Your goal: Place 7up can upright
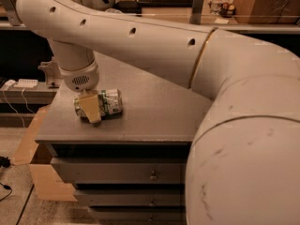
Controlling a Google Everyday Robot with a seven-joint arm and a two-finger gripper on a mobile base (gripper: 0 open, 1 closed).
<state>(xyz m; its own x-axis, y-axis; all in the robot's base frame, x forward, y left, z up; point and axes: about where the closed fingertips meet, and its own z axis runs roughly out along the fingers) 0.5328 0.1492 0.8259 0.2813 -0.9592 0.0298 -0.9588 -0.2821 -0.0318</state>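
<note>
The 7up can [111, 102] lies on its side on the grey cabinet top [154, 111], near the front left corner, showing pale silver with green bands. My gripper [91, 113] hangs from the white wrist [79, 78] straight down onto the can's left end. Its yellowish front part covers that end of the can. The can's right half sticks out to the right of the gripper and seems to rest on the surface.
The cabinet has drawers with small handles [153, 175] below its front edge. A cardboard box [40, 172] stands on the floor at the left. A power strip [24, 83] lies on a low shelf behind. My big arm [243, 139] fills the right side.
</note>
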